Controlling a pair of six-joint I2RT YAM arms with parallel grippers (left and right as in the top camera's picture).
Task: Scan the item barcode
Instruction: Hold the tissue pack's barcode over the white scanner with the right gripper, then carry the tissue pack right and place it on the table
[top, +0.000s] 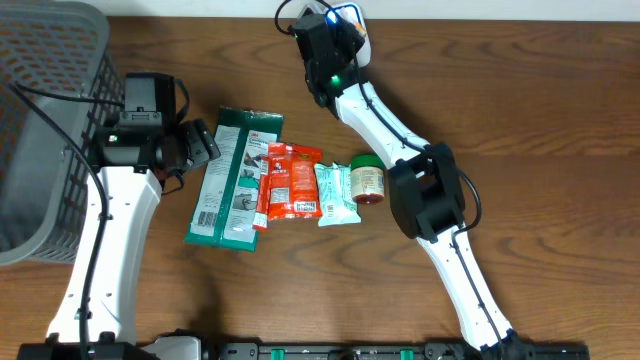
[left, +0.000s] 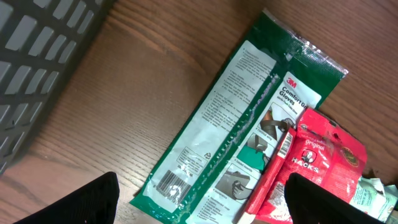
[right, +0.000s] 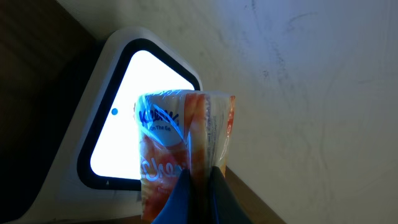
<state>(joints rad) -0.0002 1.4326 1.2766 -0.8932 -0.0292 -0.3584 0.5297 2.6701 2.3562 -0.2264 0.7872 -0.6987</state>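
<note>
The dark brown wooden table (top: 540, 120) carries a loose row of goods near its middle. Leftmost in the row is a long green 3M Comfort Gloves pack (top: 232, 185), lying flat with its printed back and barcode facing up and one end pointing toward the far edge. A red Hacks packet (top: 291, 184) overlaps its right side. Just beside that lies a pale green packet (top: 336, 194), and touching it a small jar (top: 367, 181) with a green lid, tipped on its side. A grey plastic mesh basket (top: 52, 60) fills the far left corner. A white scanner (right: 118, 124) with a lit window stands at the far edge.
</note>
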